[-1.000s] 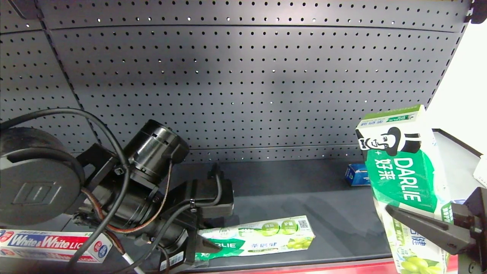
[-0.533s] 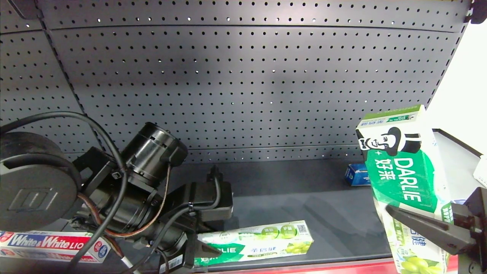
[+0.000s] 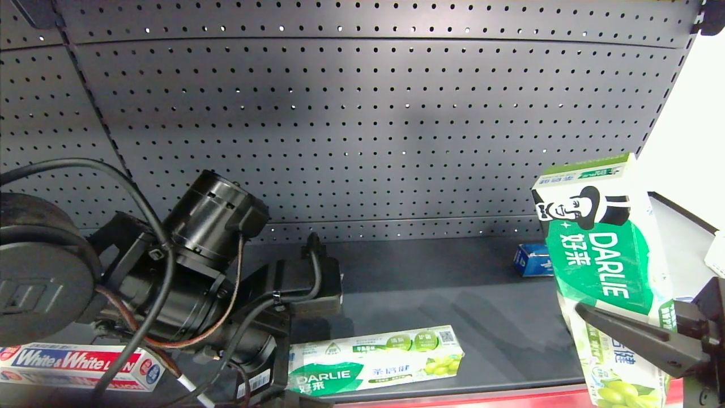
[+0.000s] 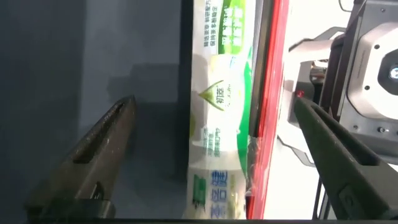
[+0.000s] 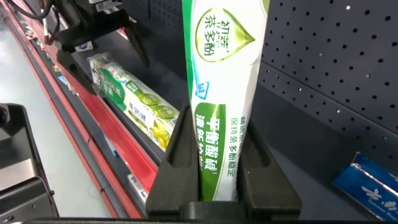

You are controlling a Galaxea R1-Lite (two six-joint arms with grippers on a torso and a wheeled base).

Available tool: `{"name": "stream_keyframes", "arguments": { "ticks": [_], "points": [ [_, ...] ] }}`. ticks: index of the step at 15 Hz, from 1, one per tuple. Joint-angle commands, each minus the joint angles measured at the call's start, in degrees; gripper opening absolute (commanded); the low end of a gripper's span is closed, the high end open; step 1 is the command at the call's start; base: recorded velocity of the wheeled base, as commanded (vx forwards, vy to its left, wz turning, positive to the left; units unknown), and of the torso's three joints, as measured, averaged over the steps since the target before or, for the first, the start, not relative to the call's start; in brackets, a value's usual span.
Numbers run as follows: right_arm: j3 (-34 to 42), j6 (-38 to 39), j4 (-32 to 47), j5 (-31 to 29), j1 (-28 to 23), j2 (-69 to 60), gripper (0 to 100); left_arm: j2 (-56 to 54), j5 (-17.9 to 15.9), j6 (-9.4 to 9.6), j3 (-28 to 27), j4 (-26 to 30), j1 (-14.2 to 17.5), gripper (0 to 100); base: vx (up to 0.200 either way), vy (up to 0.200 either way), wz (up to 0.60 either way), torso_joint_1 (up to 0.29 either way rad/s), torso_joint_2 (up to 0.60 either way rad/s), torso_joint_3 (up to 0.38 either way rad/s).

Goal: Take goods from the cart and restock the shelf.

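Small blue box (image 3: 532, 260): at the foot of the grey perforated back panel (image 3: 362, 141), right side. White carton with red and blue print (image 3: 73, 364): lying flat, far left, near the front.

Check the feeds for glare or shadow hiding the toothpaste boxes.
Head view: blown-out white right of the upright green-and-white toothpaste box, its print readable; grey pegboard seams bow from lens distortion. Left wrist view: washed-out white past the red shelf lip; the lying green-and-white toothpaste box is partly in shadow.
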Motion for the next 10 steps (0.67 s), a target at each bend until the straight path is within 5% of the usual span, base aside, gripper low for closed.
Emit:
{"name": "stream_keyframes", "arguments": {
  "ticks": [1,10],
  "points": [
    [-0.30,-0.02,-0.03,0.03,0.00,0.07,0,-2.70,0.06,-0.02,0.93,0.03,0.50,100,0.000,0.000,0.00,0.000,0.00,0.000],
    [-0.82,-0.02,0.06,0.03,0.26,0.34,0,-15.27,-0.03,-0.20,8.23,-0.15,6.22,100,0.000,0.000,0.00,0.000,0.00,0.000]
  ]
}}
